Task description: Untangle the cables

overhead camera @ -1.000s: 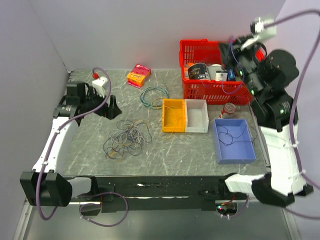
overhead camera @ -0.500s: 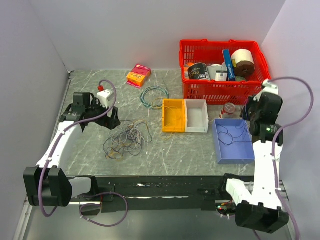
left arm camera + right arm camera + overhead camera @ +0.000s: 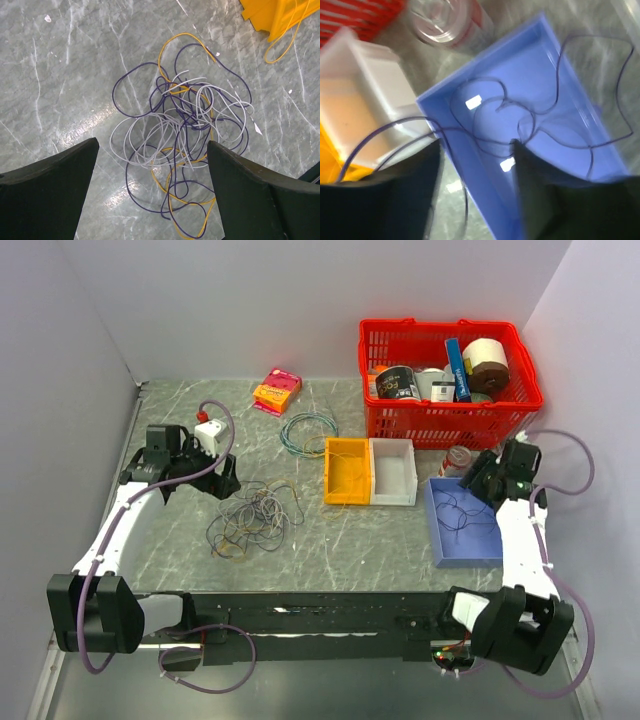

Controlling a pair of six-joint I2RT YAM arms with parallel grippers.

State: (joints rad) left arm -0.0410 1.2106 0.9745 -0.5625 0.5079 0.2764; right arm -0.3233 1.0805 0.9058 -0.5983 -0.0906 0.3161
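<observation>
The cables lie as a loose tangle of white, dark purple and yellow-orange strands on the grey table. My left gripper hangs well above the table by the tangle's back left edge, open, its fingertips well clear of the tangle's loops. One dark purple cable lies looped in the blue tray. My right gripper is low over that tray's far end. Its jaws stand apart over the tray wall, the purple cable loose beneath them, one strand trailing over the wall.
A yellow tray and a white tray sit mid-table; a yellow strand hangs from the yellow tray. A blue-green coil, a pink-orange box, a red basket of goods and a red and silver can stand behind.
My right arm swung down from high over the red basket to the blue tray, and its jaws opened. My left gripper shifted slightly toward the tangle, then held still.
</observation>
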